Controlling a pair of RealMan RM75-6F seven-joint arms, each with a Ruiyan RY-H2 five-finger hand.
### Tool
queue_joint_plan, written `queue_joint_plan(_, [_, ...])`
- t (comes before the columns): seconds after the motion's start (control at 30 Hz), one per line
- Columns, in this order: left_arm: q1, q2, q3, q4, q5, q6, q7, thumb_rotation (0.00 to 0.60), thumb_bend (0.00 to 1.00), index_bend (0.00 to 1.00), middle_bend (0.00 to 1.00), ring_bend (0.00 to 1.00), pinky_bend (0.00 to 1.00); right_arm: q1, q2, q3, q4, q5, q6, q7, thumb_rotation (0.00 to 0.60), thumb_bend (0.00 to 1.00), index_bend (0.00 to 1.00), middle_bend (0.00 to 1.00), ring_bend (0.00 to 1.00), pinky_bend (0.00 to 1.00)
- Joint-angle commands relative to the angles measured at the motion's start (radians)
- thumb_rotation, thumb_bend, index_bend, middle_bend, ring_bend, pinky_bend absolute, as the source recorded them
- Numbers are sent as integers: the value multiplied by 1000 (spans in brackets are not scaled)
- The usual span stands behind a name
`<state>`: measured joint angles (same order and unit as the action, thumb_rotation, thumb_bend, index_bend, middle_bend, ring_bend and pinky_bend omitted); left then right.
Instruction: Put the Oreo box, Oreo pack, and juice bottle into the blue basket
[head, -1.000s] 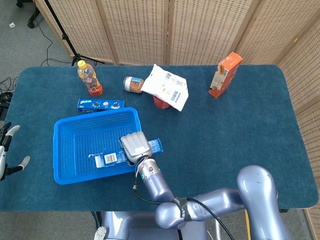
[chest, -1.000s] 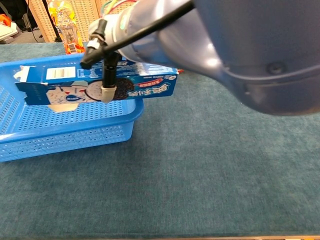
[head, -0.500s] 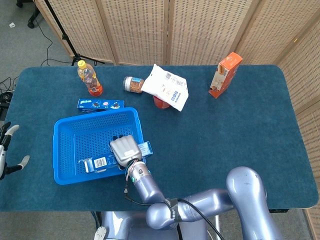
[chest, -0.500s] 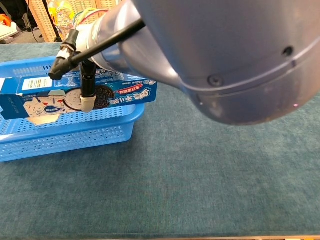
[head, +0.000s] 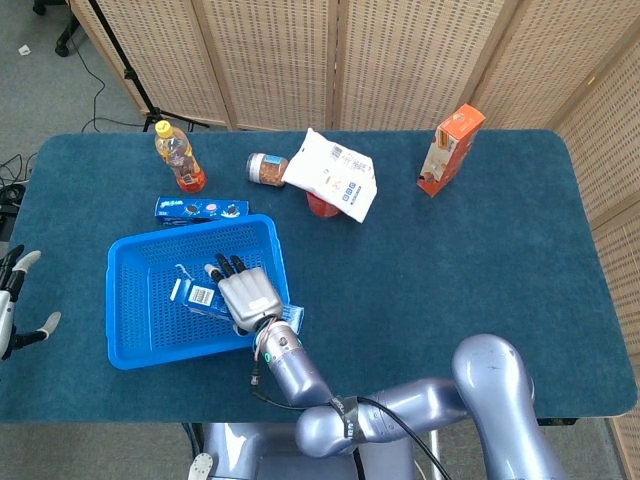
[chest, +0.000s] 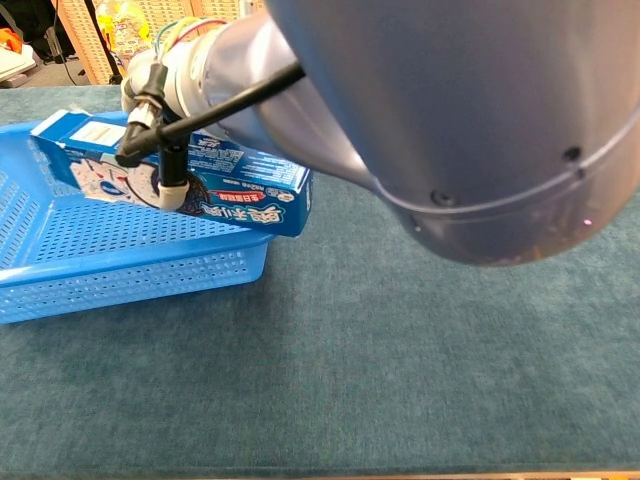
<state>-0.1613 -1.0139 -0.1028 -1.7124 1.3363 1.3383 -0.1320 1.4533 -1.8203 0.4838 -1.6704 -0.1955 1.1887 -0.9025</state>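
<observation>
Over one blue basket (head: 130, 260), right hand (head: 246, 293) fingers (chest: 172, 190) pinching one Oreo box (chest: 200, 185), left hand (head: 15, 300) fingers spread.

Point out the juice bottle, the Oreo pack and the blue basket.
juice bottle (head: 179, 158), head view, on its body.
Oreo pack (head: 201, 208), head view, on its middle.
blue basket (head: 150, 243), head view, on its far rim.
</observation>
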Motion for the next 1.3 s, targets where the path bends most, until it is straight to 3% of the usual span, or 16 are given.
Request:
queue_joint_plan(0.03, [-1,0,-1,1,-2,-2,0,600,285,34,0,0,44,-14,2,-9,-1,-37,13,22,600,243,2,0,11,520])
queue_joint_plan(0.4, [0,4,0,-3,2,0,-6,600,286,34,0,0,44,-22,10,-20,0,-92,54,15,600,234,0,0,0,520])
queue_joint_plan(0.73, [2,5,2,-5,6,2,-9,600,285,34,0,0,44,-83,132,-35,-42,-112,92,-20,600,234,0,0,0,520])
queue_joint_plan(1.03, [1,-6,6,-5,9,7,23,600,285,34,0,0,44,-264,306,-86,-214,-188,139,103,600,234,0,0,0,520])
queue_joint_plan(1.3, [-2,-18,9,-7,2,5,68,600,286,34,0,0,44,-463,413,-184,-376,-419,200,310,600,234,0,0,0,488])
